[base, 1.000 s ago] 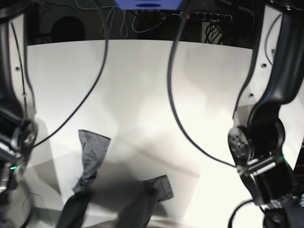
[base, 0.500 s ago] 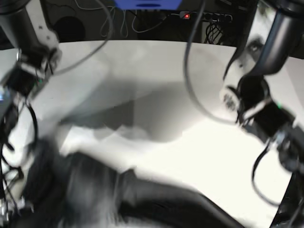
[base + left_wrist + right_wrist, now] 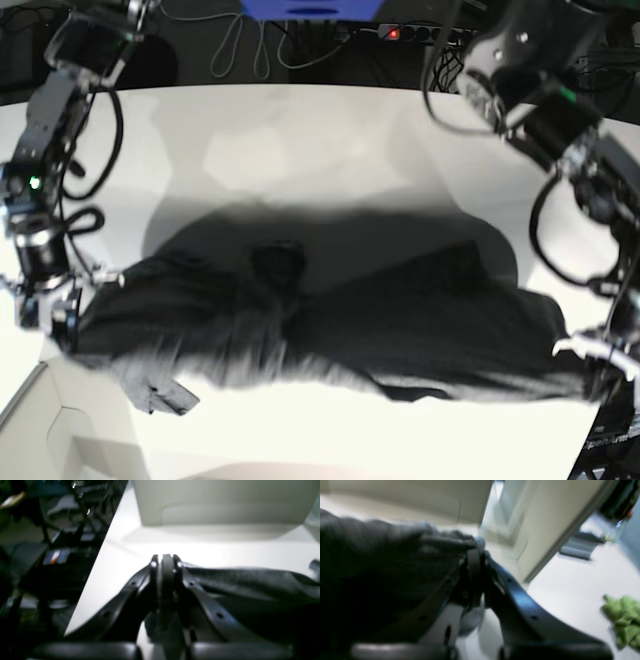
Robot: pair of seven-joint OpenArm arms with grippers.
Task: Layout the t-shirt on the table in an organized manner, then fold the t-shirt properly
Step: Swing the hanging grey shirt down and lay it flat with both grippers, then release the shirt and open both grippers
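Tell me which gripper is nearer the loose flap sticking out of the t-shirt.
Right. The right gripper grips the t-shirt close beside the flap; the left gripper grips its far opposite end.

Right gripper point(image 3: 475, 562) seen close up with dark jaws pressed together, pinching a fold of the t-shirt point(image 3: 370, 555), heathered dark grey knit, bunched and filling the left half of the view, blurred. White table point(image 3: 570, 590) visible to the right of the jaws and below them, pale panels standing behind it across the top of the view. Crumpled green cloth point(image 3: 623, 620) lying on the table at the right edge, well apart from the t-shirt.
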